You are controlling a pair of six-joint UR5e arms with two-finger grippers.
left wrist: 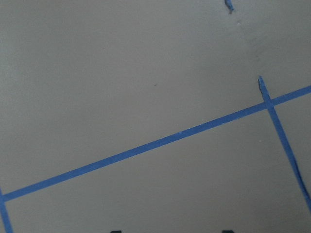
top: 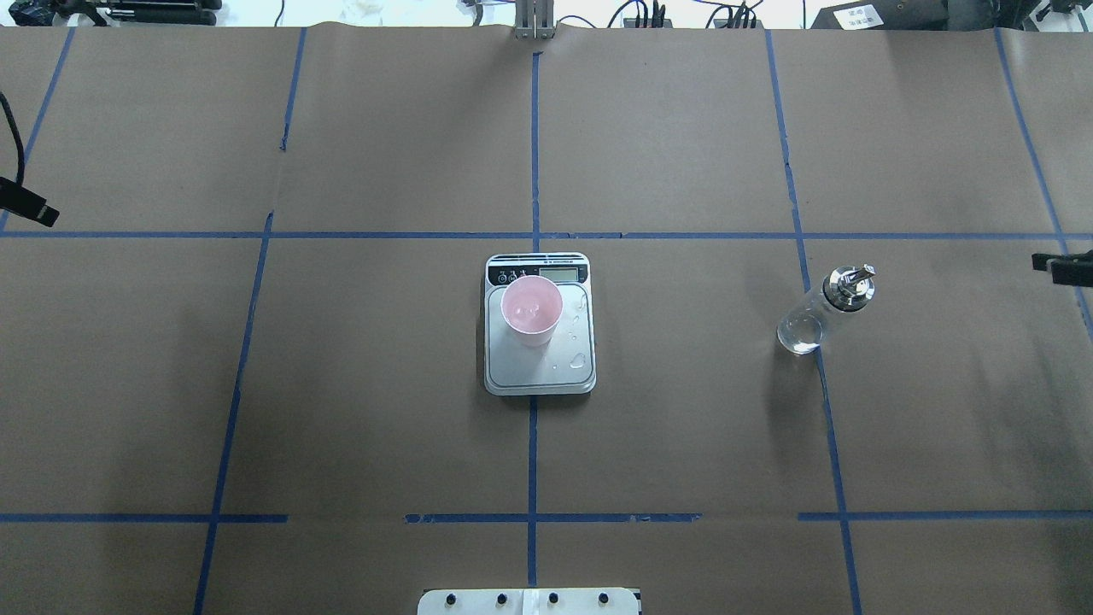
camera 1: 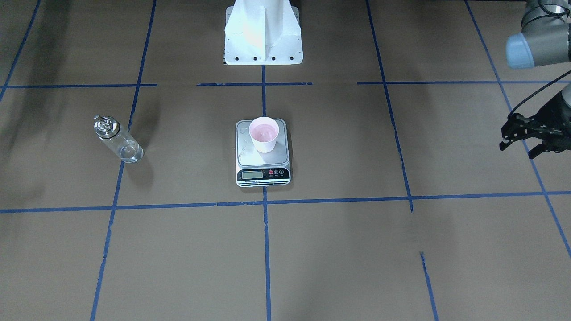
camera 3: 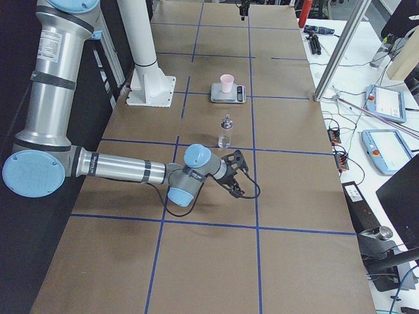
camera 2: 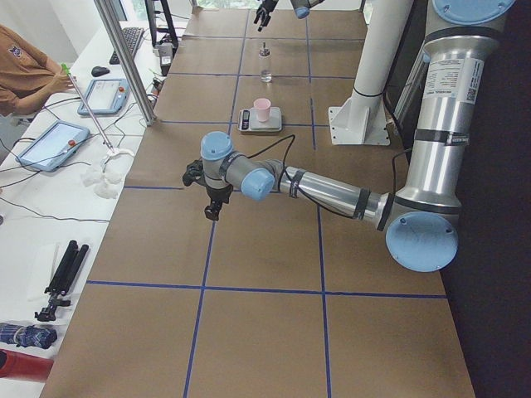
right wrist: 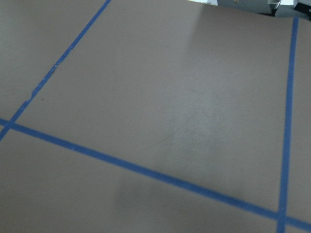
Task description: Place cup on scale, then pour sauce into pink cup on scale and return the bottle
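The pink cup (camera 1: 264, 133) stands upright on the far part of the scale (camera 1: 263, 174), at the table's middle; it also shows in the overhead view (top: 531, 309). Clear liquid lies in the cup, and drops lie on the scale's platform (top: 574, 359). The glass bottle (camera 1: 118, 141) with its silver pourer stands upright on the robot's right (top: 821, 309), touched by nothing, with a little clear sauce at its bottom. My left gripper (camera 1: 516, 150) is open and empty, far out to the left. My right gripper (camera 3: 234, 175) hovers well to the right of the bottle, fingers spread and empty.
The robot's white base (camera 1: 263, 35) stands behind the scale. Blue tape lines (top: 533, 154) cross the brown table. Tablets and cables lie on the side bench (camera 2: 50, 145), where a person sits. Both wrist views show mostly bare table.
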